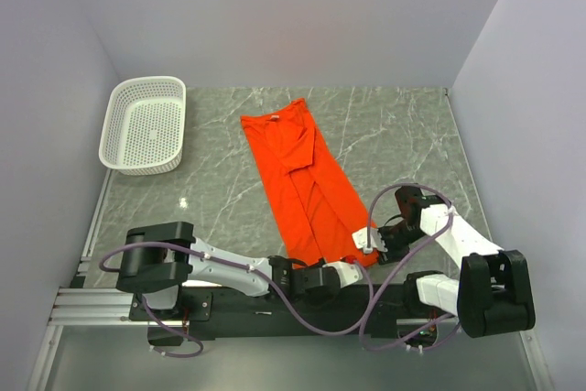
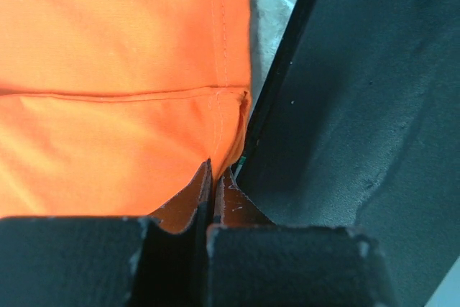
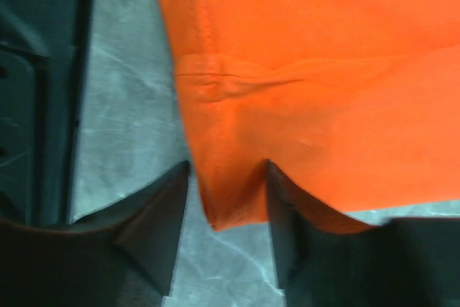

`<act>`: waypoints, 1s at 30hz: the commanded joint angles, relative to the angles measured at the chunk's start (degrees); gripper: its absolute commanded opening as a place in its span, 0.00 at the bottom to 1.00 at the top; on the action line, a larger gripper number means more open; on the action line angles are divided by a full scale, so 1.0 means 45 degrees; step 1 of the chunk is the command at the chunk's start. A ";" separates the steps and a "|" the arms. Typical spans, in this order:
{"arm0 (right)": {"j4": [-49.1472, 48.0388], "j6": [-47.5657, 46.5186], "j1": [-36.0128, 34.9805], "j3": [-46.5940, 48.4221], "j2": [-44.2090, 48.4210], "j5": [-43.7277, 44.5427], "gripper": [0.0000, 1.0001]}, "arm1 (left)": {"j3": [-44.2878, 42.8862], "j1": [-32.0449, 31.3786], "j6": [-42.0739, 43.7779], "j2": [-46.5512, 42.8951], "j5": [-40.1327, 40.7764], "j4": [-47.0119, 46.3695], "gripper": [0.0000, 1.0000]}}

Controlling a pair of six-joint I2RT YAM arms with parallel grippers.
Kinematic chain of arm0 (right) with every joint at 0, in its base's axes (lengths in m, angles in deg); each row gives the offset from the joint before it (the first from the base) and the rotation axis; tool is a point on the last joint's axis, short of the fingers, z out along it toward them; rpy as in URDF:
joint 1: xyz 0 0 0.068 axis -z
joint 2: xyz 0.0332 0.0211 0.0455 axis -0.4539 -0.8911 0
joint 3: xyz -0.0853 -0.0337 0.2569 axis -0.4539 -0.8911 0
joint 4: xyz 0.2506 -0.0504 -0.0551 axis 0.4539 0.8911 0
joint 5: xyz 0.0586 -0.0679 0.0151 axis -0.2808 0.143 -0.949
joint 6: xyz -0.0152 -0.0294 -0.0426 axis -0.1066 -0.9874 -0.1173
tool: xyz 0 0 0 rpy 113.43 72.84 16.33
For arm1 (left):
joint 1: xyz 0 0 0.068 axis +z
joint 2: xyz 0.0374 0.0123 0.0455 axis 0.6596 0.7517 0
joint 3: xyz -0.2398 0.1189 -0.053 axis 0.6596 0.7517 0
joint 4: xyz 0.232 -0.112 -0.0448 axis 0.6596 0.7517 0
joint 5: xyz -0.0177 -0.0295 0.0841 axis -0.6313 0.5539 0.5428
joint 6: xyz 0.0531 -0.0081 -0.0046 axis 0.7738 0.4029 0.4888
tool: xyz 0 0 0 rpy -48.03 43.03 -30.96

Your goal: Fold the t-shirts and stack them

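The orange-red t-shirt (image 1: 307, 180) lies on the marble table folded lengthwise into a long strip, collar end far, hem end near. My left gripper (image 1: 352, 271) is at the near hem corner; in the left wrist view (image 2: 218, 170) its jaws are closed together on the edge of the shirt's hem (image 2: 129, 149). My right gripper (image 1: 370, 243) is at the hem's right corner. In the right wrist view (image 3: 226, 167) it is open, its fingers either side of the shirt's corner (image 3: 237, 192), low over the table.
A white perforated basket (image 1: 146, 125) stands at the far left. The black arm-base rail (image 2: 359, 106) runs right beside the hem at the table's near edge; it also shows in the right wrist view (image 3: 36, 91). White walls enclose the table.
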 commanded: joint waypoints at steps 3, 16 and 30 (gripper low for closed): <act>-0.1907 0.1504 -0.0837 -0.0303 -0.0066 0.1286 0.42 | 0.0352 0.0117 -0.0281 -0.0893 -0.1008 -0.0784 0.01; 0.0589 0.3180 -0.0878 0.2933 -0.0903 -0.0937 0.00 | 0.2596 0.4014 -0.0496 -0.3295 -0.6958 -0.3243 0.01; -0.3040 1.1465 -0.2478 1.1469 -0.8227 -0.0452 0.00 | 0.1272 1.1498 -0.0457 -0.2438 -0.8549 -0.3636 0.01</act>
